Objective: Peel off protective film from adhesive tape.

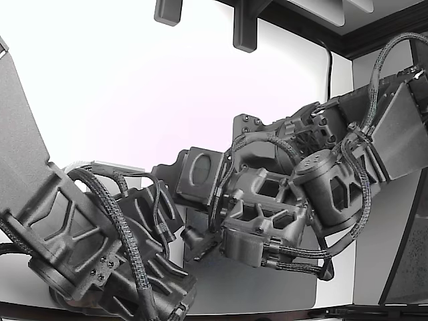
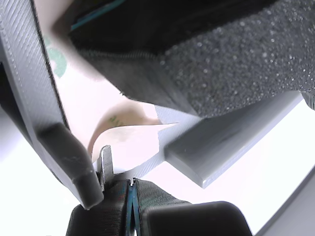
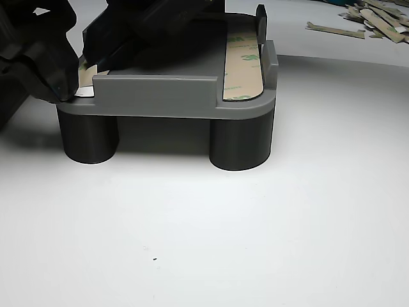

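While the exterior view shows us only two dark, cable-wrapped arms crowded together at the centre of the frame, the other view shows a grey plastic fixture [image 3: 185, 96] standing on dark cylindrical legs on the white desk [image 3: 255, 243]. A strip of tan adhesive tape with green print [image 3: 243, 67] lies along the fixture's right side in that view. At the upper left, the black hand [image 3: 71, 89] sits at the fixture's corner, its tips together on the curled edge of the pale protective film [image 2: 123, 130], which the wrist view shows lifting beside the other arm's dark gripper [image 2: 246, 54]. Peeled film scraps [image 3: 367, 19] lie at the upper right.
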Robot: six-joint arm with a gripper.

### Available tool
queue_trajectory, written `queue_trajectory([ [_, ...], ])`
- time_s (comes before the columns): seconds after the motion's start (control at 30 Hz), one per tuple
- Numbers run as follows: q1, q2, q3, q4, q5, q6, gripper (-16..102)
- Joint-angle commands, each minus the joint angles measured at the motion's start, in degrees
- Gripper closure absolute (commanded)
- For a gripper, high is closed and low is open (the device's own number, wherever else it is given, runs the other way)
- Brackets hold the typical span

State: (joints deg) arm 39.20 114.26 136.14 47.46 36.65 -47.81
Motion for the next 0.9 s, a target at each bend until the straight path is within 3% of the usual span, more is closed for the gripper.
queue_trajectory([
  [0.0, -0.53, 1.05, -1.41, 0.7, -0.7, 0.18, 97],
  [0.3, -0.35, 0.97, -3.25, 2.46, -0.62, 0.0, 97],
  [0.6, -0.79, 4.48, -8.35, 10.99, 0.97, -0.44, 97],
  [0.8, -0.97, 15.47, -7.29, 18.28, 2.2, 4.66, 97],
  [0.87, -0.97, 21.36, -4.83, 18.46, 3.34, 5.54, 92],
])
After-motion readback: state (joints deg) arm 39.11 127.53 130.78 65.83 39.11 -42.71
